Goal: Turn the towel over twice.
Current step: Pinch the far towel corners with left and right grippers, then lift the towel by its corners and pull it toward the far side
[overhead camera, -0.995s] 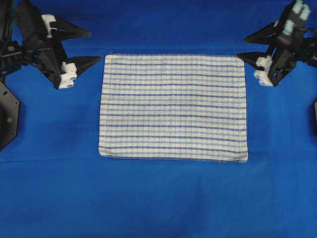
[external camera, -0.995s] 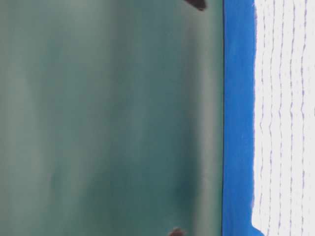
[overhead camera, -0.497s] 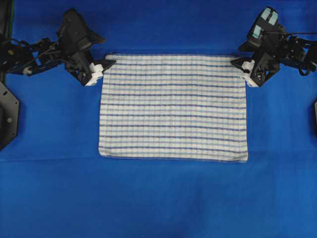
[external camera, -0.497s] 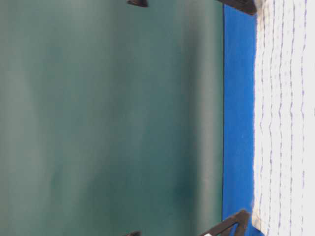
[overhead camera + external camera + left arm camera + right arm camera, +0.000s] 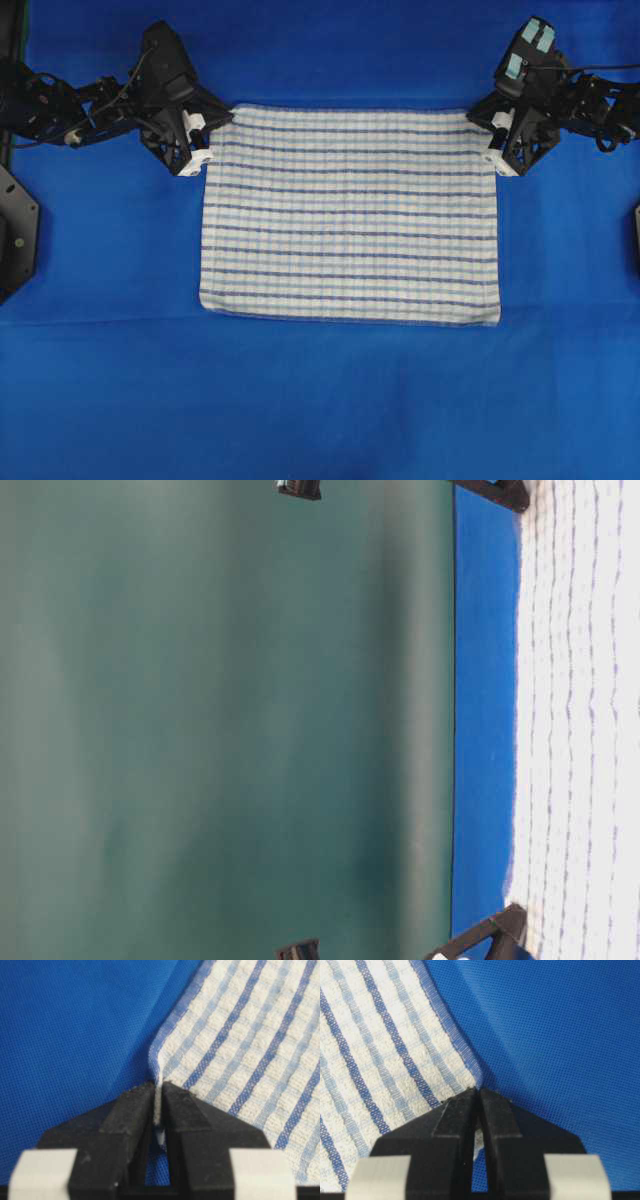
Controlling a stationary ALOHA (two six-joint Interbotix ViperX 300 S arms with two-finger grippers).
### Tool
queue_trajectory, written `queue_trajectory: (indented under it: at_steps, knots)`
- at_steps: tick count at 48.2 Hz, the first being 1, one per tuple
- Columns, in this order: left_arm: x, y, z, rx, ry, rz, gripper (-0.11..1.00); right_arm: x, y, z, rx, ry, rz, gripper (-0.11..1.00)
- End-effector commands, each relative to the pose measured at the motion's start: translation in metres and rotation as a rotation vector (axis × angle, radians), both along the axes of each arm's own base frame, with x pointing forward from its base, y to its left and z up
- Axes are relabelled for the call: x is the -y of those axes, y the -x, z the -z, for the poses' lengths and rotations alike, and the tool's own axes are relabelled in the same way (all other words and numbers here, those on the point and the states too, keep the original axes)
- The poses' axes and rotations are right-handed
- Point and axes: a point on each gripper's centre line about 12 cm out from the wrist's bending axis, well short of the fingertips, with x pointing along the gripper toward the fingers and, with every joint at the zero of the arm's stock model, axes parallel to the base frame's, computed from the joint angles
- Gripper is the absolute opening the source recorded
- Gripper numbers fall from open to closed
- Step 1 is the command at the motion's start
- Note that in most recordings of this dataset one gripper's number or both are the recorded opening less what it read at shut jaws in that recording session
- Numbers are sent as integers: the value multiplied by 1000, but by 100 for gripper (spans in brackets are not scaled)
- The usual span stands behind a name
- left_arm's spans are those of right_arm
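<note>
The towel [image 5: 350, 215] lies flat in the middle of the bench [image 5: 320, 400], which has a plain blue cover. The towel is white, with thin dark blue stripes and pale blue checks. It is a big rectangle, and its long sides run across the overhead view. Most of it is smooth. Blue cover shows all around the towel.

At the towel's far left corner is the left gripper [image 5: 203, 140]. In the left wrist view, its two black fingers [image 5: 131, 1110] are pressed together on the edge of the towel [image 5: 240, 1045]. A thin fold of white cloth sticks up between the tips. The cloth bends up a little just in front of the tips.

At the towel's far right corner is the right gripper [image 5: 493, 137]. In the right wrist view, its black fingers [image 5: 455, 1112] are also pressed together, and they pinch the corner of the towel [image 5: 380, 1055]. A small bit of white cloth shows in the thin gap between them. The hem of the towel runs right up to the tips.

From table level, the towel [image 5: 580, 720] looks like a flat white sheet on the blue cover. A dark finger tip sits at each far corner of the towel. Behind the towel and the bench is a plain green wall [image 5: 220, 720].
</note>
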Motion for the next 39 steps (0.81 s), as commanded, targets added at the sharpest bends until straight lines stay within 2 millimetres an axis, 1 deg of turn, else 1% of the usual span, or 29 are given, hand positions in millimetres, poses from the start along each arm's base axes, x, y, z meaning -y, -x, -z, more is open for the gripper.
queue_trajectory:
  at_steps: [1, 9, 13, 16, 23, 29, 39]
  knots:
    - [-2, -1, -3, 0, 0, -6, 3, 3, -3, -5, 17, 14, -1, 4]
    - [-2, -1, -6, 6, 0, -8, 3, 4, -4, -6, 19, 16, 1, 4]
    - [-4, -1, -15, 23, -9, -11, 3, 8, -5, -12, 36, 27, 12, 4]
    - [-6, -2, -25, 44, -22, -17, 3, 13, -4, -17, 52, 38, 26, 4]
    - [-15, 1, -55, 95, -53, -43, 3, 28, -1, -40, 100, 87, 63, 4]
    - [-27, 4, -86, 146, -88, -79, 3, 39, 4, -60, 114, 132, 81, 4]
    - [-45, 9, -136, 206, -175, -109, 3, 58, 7, -108, 150, 228, 98, 4]
